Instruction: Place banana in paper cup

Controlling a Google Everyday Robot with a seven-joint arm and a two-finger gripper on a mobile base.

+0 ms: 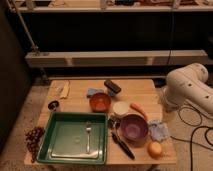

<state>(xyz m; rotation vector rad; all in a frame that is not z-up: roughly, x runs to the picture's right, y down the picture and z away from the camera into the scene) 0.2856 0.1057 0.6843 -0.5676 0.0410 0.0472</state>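
The banana [65, 89] is pale yellow and lies at the table's far left corner. The paper cup [120, 108] is small and off-white. It stands near the table's middle, between the orange bowl [100, 102] and the orange carrot [138, 109], just behind the purple bowl [133, 127]. My white arm [189, 88] is folded off the table's right side, well away from both. My gripper does not show in this view.
A green tray [60, 145] with a fork [88, 135] fills the front left. Grapes [34, 138] lie at its left. There is also a round yellow-orange fruit [155, 148], a black-handled tool [123, 145], blue cloths [159, 130], a black block [112, 86] and a small dark cup [53, 105]. A shelf rail runs behind the table.
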